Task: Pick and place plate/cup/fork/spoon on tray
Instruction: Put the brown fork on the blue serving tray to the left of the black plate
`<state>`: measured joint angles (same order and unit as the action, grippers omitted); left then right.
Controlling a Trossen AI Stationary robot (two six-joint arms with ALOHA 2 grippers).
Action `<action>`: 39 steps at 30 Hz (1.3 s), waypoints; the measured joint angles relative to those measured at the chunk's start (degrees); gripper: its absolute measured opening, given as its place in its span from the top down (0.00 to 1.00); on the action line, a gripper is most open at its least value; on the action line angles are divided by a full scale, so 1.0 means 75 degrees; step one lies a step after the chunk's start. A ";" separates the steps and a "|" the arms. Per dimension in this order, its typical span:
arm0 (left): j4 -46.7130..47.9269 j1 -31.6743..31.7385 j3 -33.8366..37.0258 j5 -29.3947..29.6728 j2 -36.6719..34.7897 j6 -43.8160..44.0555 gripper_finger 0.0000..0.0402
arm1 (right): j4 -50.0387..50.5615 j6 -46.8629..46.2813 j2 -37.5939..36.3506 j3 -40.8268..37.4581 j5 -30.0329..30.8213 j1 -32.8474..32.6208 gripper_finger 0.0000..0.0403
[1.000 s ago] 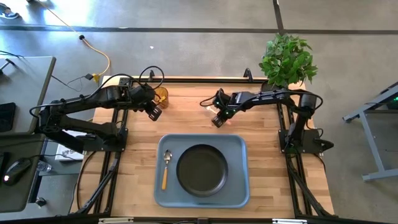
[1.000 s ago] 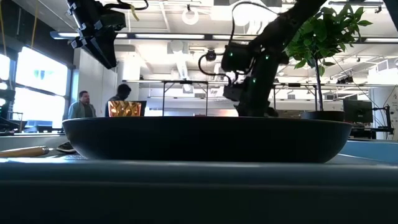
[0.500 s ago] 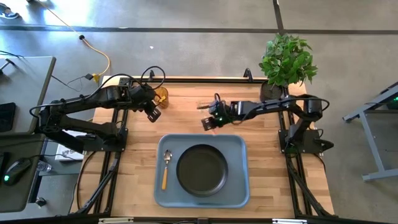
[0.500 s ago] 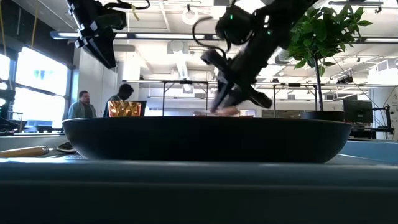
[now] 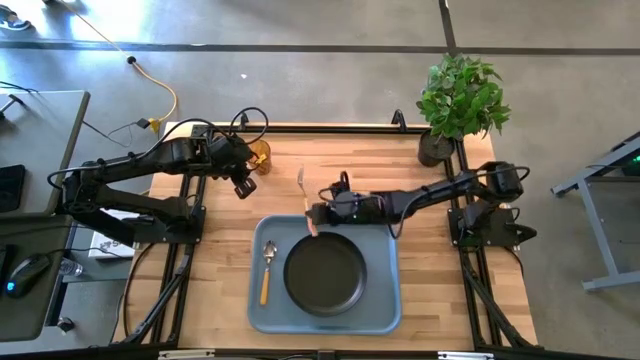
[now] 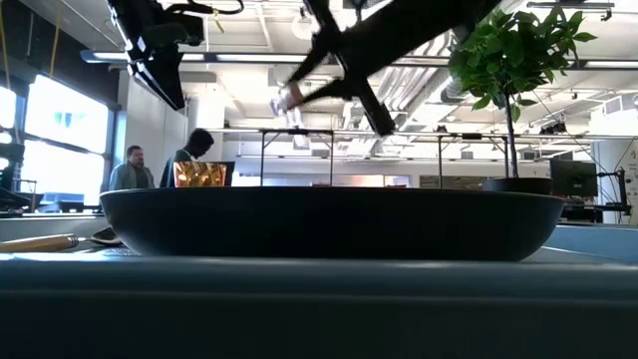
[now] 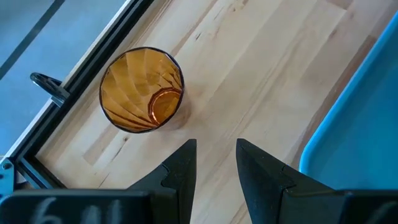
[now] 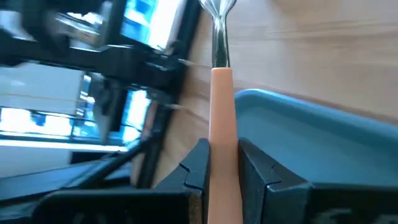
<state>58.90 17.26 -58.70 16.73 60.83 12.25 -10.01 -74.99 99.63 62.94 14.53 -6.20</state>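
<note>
The black plate (image 5: pixel 325 273) sits on the blue-grey tray (image 5: pixel 385 305), and the spoon (image 5: pixel 266 270) lies on the tray to the plate's left. The amber cup (image 5: pixel 259 155) stands upright on the wood at the far left and also shows in the left wrist view (image 7: pixel 142 90). My left gripper (image 5: pixel 245 185) hovers open and empty just near of the cup. My right gripper (image 5: pixel 316 214) is shut on the fork (image 5: pixel 302 190) above the tray's far edge. In the low view the plate (image 6: pixel 329 224) fills the foreground. My right gripper pinches the fork's light wooden handle (image 8: pixel 222 124) between its two fingers (image 8: pixel 198 168). The fingers come level from the table's right and lie across the fork. The fork is lifted clear, and its metal tine end (image 5: pixel 300 173) points toward the table's far edge.
A potted plant (image 5: pixel 460 95) stands at the table's far right corner. Bare wood lies between the cup and the tray's far rim. People show in the room beyond the table (image 6: pixel 130 168).
My right gripper has risen from the tabletop with the fork and gone toward the table's left and near edges, to the tray's far rim, the arm stretching out well above the table. The fork has been lifted clear of the wood.
</note>
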 joint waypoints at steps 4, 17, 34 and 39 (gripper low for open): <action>0.0002 0.0003 0.0000 -0.0002 -0.0076 0.0001 0.75 | -0.0659 -0.0144 -0.0003 0.0000 0.0583 -0.0391 0.91; 0.0792 0.0003 0.0000 0.0095 -0.0512 0.0135 0.75 | 0.1265 0.0815 -0.0015 0.1916 0.0871 -0.0879 0.91; 0.1436 0.0004 0.0000 0.0669 -0.1503 -0.0201 0.75 | 0.4063 -0.0844 0.1178 0.4678 0.2008 -0.1384 0.91; 0.1440 0.0003 0.0000 0.0659 -0.1616 -0.0201 0.75 | 0.5149 -0.1346 0.2232 0.6216 0.1660 -0.1412 0.91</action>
<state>69.70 17.28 -58.70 21.67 48.71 10.74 28.61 -85.08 116.38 109.56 26.97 -16.78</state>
